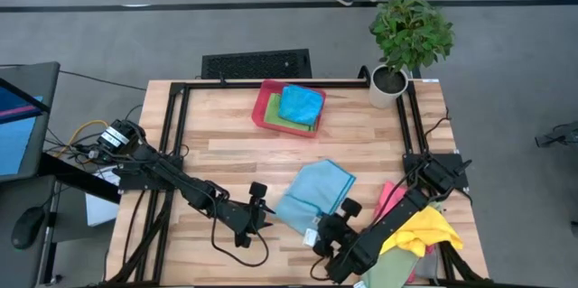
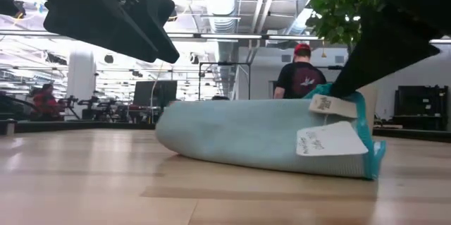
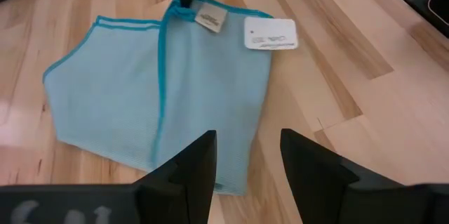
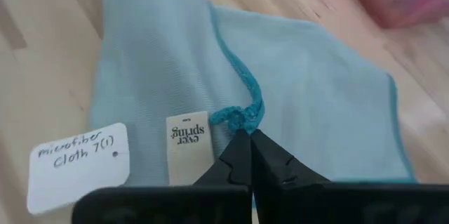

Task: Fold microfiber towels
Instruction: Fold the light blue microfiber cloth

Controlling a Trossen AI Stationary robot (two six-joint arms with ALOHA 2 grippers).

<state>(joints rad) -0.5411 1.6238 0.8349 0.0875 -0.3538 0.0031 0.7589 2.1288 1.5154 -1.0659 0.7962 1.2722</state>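
Observation:
A light blue microfiber towel (image 1: 316,193) lies on the wooden table near its front middle, one part folded over the rest, with two white tags (image 4: 77,161) at one corner. My right gripper (image 1: 321,234) is shut on that tagged corner and comes from the near right. My left gripper (image 3: 245,161) hovers open just left of the towel, above its near edge (image 3: 210,175), touching nothing. More towels, a blue one on a green one (image 1: 298,106), lie in the red tray at the far middle. My right gripper pinches the towel's tagged corner at its bunched teal hem (image 4: 242,117) between its two fingertips (image 4: 238,150). The fingers slant down from the table's near right side. That corner (image 2: 338,99) is raised a little; the rest of the towel lies slack on the table.
The red tray (image 1: 264,107) stands at the far middle. A potted plant (image 1: 406,40) is at the far right corner. A heap of yellow, pink and green cloths (image 1: 420,234) lies at the near right beside my right arm. A person (image 2: 301,77) stands in the room behind.

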